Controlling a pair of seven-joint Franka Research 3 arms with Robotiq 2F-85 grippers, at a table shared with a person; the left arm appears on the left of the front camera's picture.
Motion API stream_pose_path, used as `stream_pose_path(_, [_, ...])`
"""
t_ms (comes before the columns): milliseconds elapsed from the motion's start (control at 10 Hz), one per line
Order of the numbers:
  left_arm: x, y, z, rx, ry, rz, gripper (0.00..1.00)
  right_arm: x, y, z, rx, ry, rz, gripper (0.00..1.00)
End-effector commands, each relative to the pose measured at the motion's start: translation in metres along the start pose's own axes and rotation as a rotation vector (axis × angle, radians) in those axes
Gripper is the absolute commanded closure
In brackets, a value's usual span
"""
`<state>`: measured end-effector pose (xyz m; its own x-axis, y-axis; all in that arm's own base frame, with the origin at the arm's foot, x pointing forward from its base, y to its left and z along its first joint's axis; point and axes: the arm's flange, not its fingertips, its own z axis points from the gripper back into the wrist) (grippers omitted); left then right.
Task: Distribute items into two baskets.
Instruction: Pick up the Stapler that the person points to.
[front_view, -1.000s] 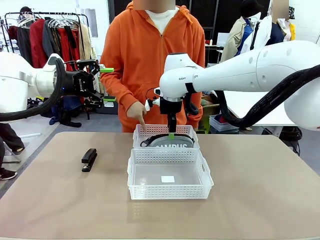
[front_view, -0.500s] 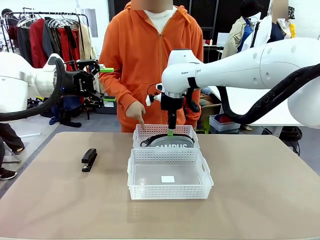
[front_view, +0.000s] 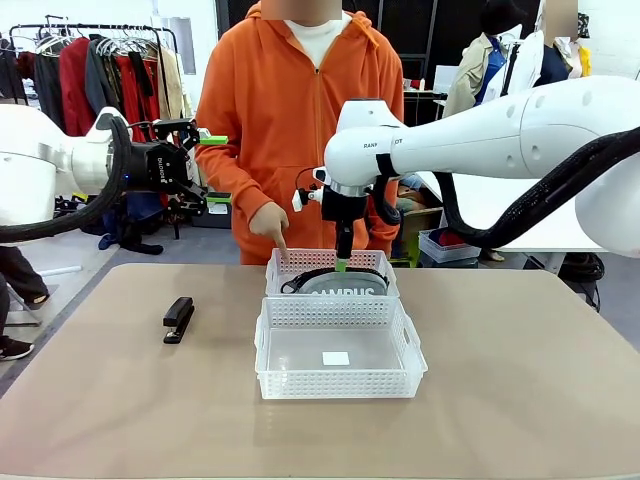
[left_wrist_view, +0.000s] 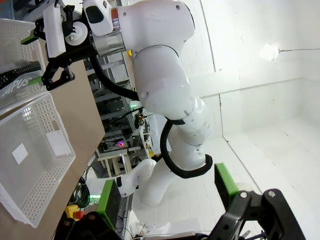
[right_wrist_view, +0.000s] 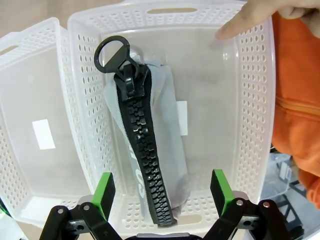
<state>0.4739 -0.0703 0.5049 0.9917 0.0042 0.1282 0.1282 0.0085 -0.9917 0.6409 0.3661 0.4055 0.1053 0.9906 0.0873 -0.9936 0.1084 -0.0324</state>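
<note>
Right tool: jaws spread, empty, hanging over the far white perforated plastic basket. Left tool: spread, empty, well above the surface.

Front view: grey oblong "CAMPUS" zip pouch lies in far basket. Matching near basket has only a white label on its floor. Small black stapler sits on surface, left of both baskets. Person's hand points into far basket.

Left wrist view: near basket has no item inside.

Right wrist view: pouch lies zip-up on far basket floor.

Status: approx. half done. Stapler remains, prob. for near basket.

Beige table; clothes rack far left bkgd; orange hoodie behind table.
</note>
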Motion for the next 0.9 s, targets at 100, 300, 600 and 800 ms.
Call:
stream_pose_path(100, [0.0, -0.002, 0.001, -0.001, -0.003, -0.003, 0.0, 0.001, 0.001, 0.003, -0.01, 0.008, 0.006, 0.0])
stream_pose_path(300, [0.0, -0.002, 0.001, -0.001, -0.003, -0.003, 0.0, 0.001, 0.001, 0.003, -0.01, 0.008, 0.006, 0.0])
stream_pose_path(600, [0.0, -0.002, 0.001, -0.001, -0.003, -0.003, 0.0, -0.012, -0.002, 0.02, 0.121, -0.092, -0.088, 0.0])
stream_pose_path(800, [0.0, -0.002, 0.001, -0.001, -0.003, -0.003, 0.0, -0.028, 0.0, 0.045, 0.213, -0.145, -0.232, 0.0])
